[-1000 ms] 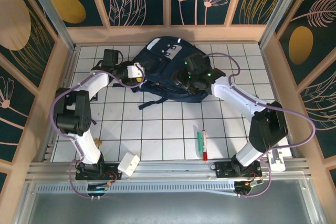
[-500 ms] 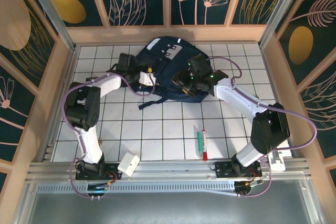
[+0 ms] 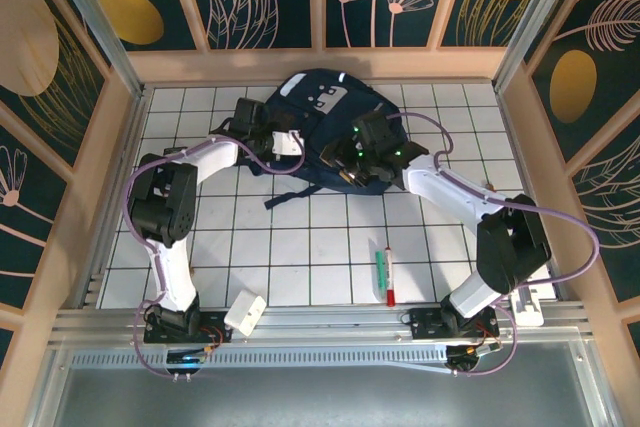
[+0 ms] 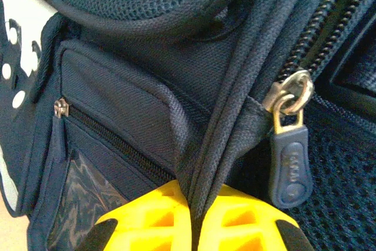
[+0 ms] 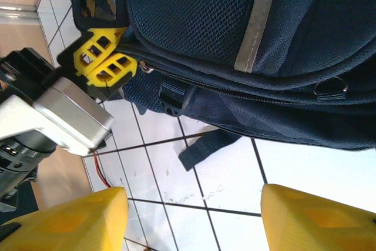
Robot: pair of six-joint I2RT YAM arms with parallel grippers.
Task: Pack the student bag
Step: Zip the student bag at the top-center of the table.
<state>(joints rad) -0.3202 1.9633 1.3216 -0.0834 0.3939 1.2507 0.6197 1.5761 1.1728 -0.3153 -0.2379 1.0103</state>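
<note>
The navy-blue student bag (image 3: 322, 107) lies at the back of the tiled table. My left gripper (image 3: 291, 143) is at its left side, shut on a folded fabric seam of the bag (image 4: 147, 86) next to a zip. The yellow fingers (image 4: 158, 216) pinch that seam, and a grey zipper pull (image 4: 289, 166) hangs just to its right. In the right wrist view the left gripper (image 5: 104, 60) shows clamped on the bag's edge (image 5: 235, 27). My right gripper (image 3: 346, 165) hovers at the bag's front edge. It (image 5: 194, 216) is open over bare tile, with nothing between its fingers.
A loose dark strap (image 3: 285, 197) trails from the bag toward the front. A green marker (image 3: 381, 269) and a red-capped marker (image 3: 391, 277) lie side by side near the front right. A small white box (image 3: 245, 312) sits by the left arm's base.
My left gripper swung right from beside the bag onto its left edge and closed on the fabric seam. The right gripper shifted slightly left and stayed open.
</note>
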